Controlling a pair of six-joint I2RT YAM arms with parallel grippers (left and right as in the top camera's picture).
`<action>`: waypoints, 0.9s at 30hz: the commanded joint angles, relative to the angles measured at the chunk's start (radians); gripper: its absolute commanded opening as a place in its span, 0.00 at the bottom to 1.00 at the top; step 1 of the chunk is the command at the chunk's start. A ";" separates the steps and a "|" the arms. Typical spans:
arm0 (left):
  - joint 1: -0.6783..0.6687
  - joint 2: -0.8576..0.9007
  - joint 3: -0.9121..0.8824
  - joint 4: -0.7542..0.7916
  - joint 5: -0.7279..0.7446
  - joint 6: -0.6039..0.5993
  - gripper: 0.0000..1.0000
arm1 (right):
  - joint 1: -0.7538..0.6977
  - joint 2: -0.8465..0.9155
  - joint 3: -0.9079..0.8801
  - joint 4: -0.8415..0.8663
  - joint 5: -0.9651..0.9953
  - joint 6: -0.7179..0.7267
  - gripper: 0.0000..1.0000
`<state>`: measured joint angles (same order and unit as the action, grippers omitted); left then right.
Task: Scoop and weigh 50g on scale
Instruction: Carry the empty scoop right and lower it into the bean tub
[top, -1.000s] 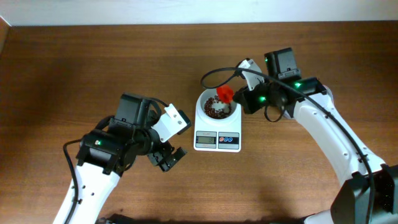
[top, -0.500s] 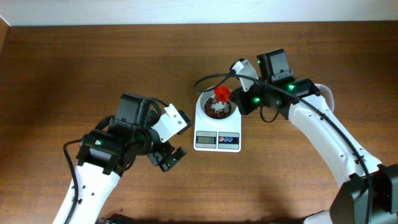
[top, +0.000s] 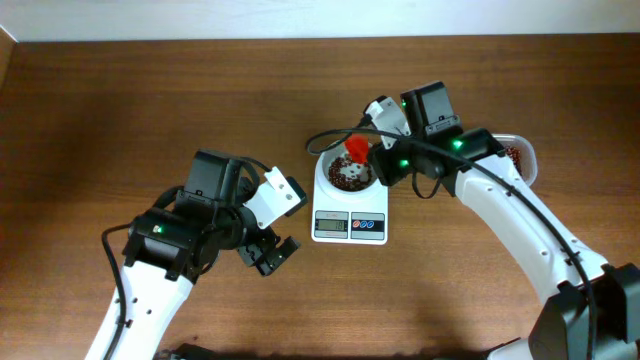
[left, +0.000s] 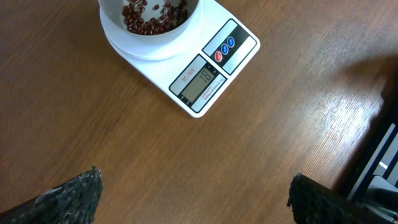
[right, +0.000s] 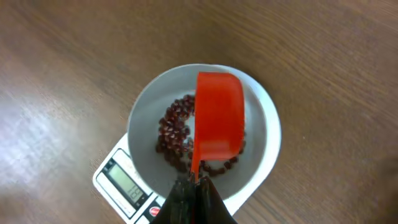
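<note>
Right gripper (right: 196, 190): am clenching handle of orange scoop (right: 219, 118), holding it just ahead, over bowl of scale (right: 124, 182). Beans (right: 174, 134) lying in bowl beneath scoop. Am risking overshoot if dumping too fast, and false reading if scoop is pressing on bowl. Left gripper (left: 196, 198): released, hovering over counter (left: 280, 112).

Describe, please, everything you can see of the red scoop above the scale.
The scoop is glossy red-orange plastic, a rounded cup on a thin handle. The shut right gripper pinches that handle, holding the cup rolled sideways over the scale's bowl, above the beans. Its inside is hidden.
</note>
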<state>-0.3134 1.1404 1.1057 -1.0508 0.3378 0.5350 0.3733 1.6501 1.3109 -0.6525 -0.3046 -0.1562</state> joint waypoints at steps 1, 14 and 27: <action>0.004 -0.010 0.013 0.001 0.014 0.017 0.99 | 0.009 -0.017 0.016 -0.005 -0.012 -0.023 0.04; 0.004 -0.010 0.013 0.001 0.014 0.017 0.99 | 0.008 -0.017 0.016 0.005 0.051 0.027 0.04; 0.004 -0.010 0.013 0.001 0.014 0.017 0.99 | 0.019 -0.035 0.075 -0.027 0.118 0.019 0.04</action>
<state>-0.3134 1.1404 1.1057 -1.0512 0.3378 0.5350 0.3943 1.6501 1.3167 -0.6682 -0.2073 -0.1745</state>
